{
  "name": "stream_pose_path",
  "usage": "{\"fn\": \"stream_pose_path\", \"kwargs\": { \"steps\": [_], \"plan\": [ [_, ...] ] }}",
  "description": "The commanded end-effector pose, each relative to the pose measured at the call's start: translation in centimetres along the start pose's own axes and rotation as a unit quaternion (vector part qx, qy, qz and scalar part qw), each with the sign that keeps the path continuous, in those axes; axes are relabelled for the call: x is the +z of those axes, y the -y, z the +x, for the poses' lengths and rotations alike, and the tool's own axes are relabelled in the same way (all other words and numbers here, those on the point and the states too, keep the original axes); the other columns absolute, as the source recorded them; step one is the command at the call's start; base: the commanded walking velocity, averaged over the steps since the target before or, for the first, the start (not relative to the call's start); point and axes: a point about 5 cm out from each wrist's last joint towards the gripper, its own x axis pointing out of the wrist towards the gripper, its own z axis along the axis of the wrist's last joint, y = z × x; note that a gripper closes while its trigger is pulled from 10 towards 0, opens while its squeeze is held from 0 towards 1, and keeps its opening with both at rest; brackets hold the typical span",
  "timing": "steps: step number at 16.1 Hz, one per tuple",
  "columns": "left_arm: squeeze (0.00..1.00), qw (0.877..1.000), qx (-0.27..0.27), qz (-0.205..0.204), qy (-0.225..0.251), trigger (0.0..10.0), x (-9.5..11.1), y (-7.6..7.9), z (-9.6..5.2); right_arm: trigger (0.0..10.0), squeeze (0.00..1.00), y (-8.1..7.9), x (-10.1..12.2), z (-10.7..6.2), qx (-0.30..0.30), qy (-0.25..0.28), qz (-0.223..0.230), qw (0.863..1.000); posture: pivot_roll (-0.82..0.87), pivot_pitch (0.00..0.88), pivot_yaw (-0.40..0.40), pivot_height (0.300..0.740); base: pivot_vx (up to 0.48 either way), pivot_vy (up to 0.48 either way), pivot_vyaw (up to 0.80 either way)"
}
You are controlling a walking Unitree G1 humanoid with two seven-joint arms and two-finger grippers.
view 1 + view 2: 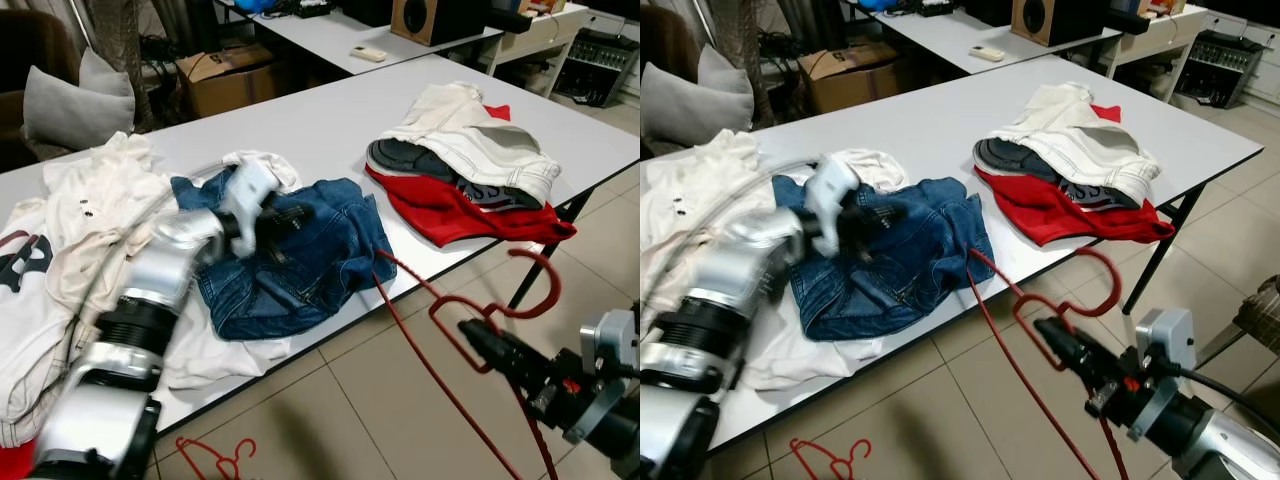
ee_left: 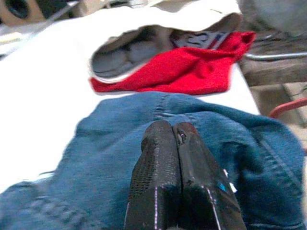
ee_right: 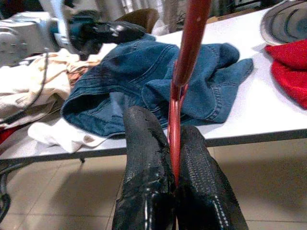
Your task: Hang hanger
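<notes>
Right gripper [image 1: 478,343] pinches the red hanger [image 1: 500,300] below the table [image 1: 330,110] edge. Left gripper [image 2: 177,143], fingers pressed together, hovers over jeans [image 1: 300,250]. Keep the pinch firm; lift the hook clear before swinging.

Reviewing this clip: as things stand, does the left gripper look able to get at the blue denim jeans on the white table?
Probably yes. The left gripper hovers directly over the blue denim jeans with nothing between them, but its fingers are shut and would need opening. The right gripper, shut on the red wire hanger, stays clear beyond the white table edge.
</notes>
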Motion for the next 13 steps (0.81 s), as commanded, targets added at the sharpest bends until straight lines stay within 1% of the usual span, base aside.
{"fn": "stream_pose_path", "kwargs": {
  "steps": [1,2,3,4,5,6,7,8,9,11,12,13],
  "plan": [
    [0.00,0.999,0.022,0.029,0.009,0.0,1.2,-0.8,-0.5,10.0,0.00,0.5,0.5,0.0,-0.025,0.008,-0.015,1.000,-0.25,0.000,0.084,0.740,0.000,0.000,0.00],
    [0.00,0.998,0.033,0.046,0.013,0.0,1.9,-1.3,-0.9,10.0,0.00,1.2,0.6,-0.1,-0.057,0.018,-0.014,0.998,-0.25,0.000,0.082,0.740,0.000,0.000,0.00],
    [0.00,0.992,0.024,0.126,-0.016,0.0,2.3,-1.4,-1.4,10.0,0.00,1.9,0.7,-0.2,-0.079,0.024,-0.019,0.996,-0.24,0.000,0.080,0.740,0.000,0.000,0.00],
    [0.00,0.986,0.018,0.161,-0.037,0.0,2.1,-1.4,-1.5,10.0,0.00,2.3,0.7,-0.3,-0.090,0.029,-0.020,0.995,-0.24,0.000,0.080,0.740,0.000,0.000,0.00],
    [0.00,0.978,0.006,0.199,-0.067,3.1,1.7,-1.2,-1.7,10.0,0.00,2.9,1.0,-0.2,-0.110,0.040,-0.024,0.993,-0.24,0.000,0.080,0.740,0.000,0.000,0.00],
    [1.00,0.972,-0.020,0.215,-0.096,10.0,1.0,-0.8,-1.7,10.0,0.00,4.0,1.5,-0.1,-0.136,0.059,-0.023,0.989,-0.24,0.000,0.082,0.740,0.000,0.000,0.00],
    [1.00,0.958,-0.053,0.249,-0.130,10.0,-0.2,0.0,-1.7,10.0,0.00,5.0,2.0,0.4,-0.149,0.080,-0.017,0.985,-0.24,0.000,0.088,0.740,0.000,0.000,0.00],
    [1.00,0.953,-0.063,0.259,-0.141,10.0,-0.6,0.2,-1.6,10.0,0.00,5.3,2.1,0.6,-0.152,0.085,-0.015,0.985,-0.24,0.000,0.088,0.740,0.000,0.000,0.00],
    [1.00,0.937,-0.062,0.303,-0.164,10.0,-1.8,0.6,-1.3,10.0,0.00,5.6,2.2,1.4,-0.137,0.086,-0.020,0.987,-0.24,0.000,0.082,0.740,0.000,0.000,0.00],
    [1.00,0.931,-0.042,0.321,-0.167,10.0,-1.9,0.4,-1.3,10.0,0.00,5.4,2.4,1.6,-0.128,0.089,-0.021,0.988,-0.24,0.000,0.082,0.740,0.000,0.000,0.00],
    [1.00,0.923,-0.027,0.343,-0.171,10.0,-2.0,0.1,-1.4,10.0,0.00,5.2,2.5,1.8,-0.120,0.091,-0.022,0.988,-0.24,0.000,0.082,0.740,0.000,0.000,0.00],
    [1.00,0.916,-0.027,0.359,-0.179,10.0,-2.3,0.0,-1.8,10.0,0.00,4.9,2.7,1.8,-0.110,0.094,-0.023,0.989,-0.24,0.000,0.082,0.740,0.000,0.000,0.00]
  ]
}}
